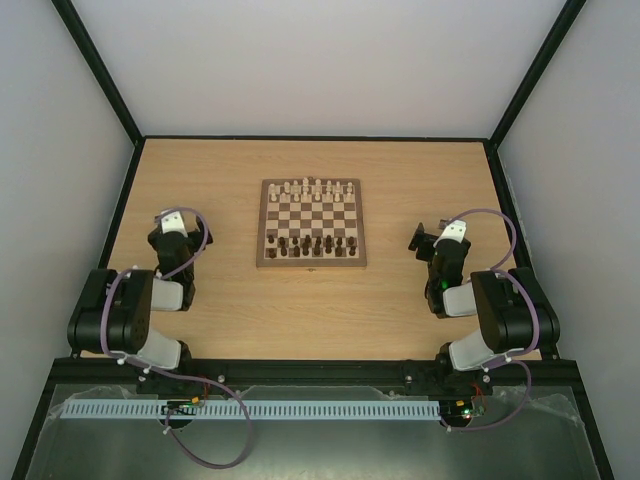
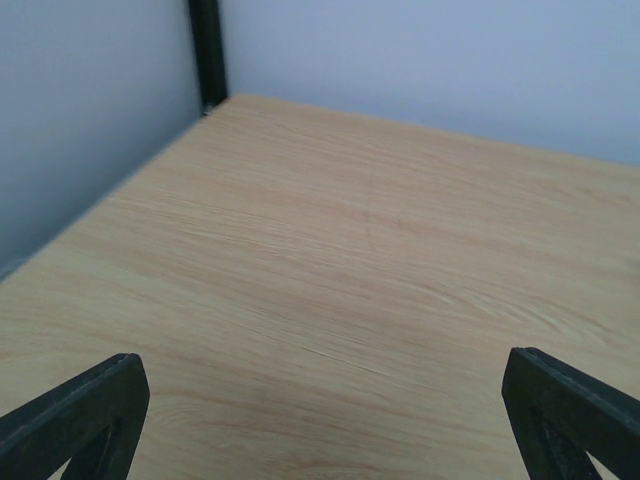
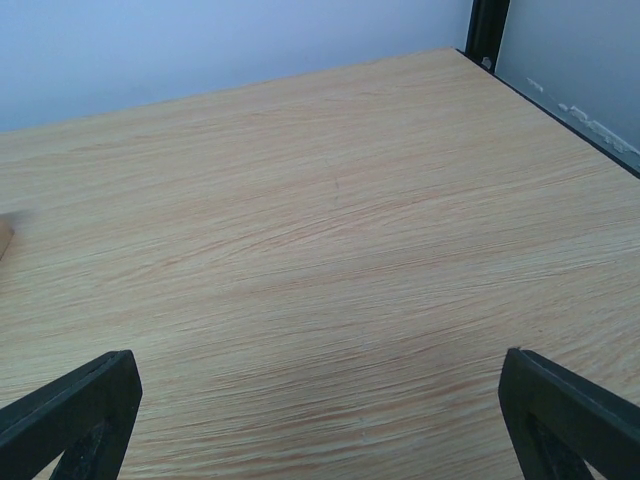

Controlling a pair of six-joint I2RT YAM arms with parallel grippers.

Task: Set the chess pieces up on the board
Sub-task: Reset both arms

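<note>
Status: left gripper wide, empty | right gripper wide, empty | chess pieces standing on near rows of board

The board lies on the table, midway across and well ahead of the arm bases. The chess pieces stand on its two near rows, the opposing set on its two far rows (middle rows bare). The left gripper hangs left of the board and the right gripper right of it, both well apart from it.
</note>
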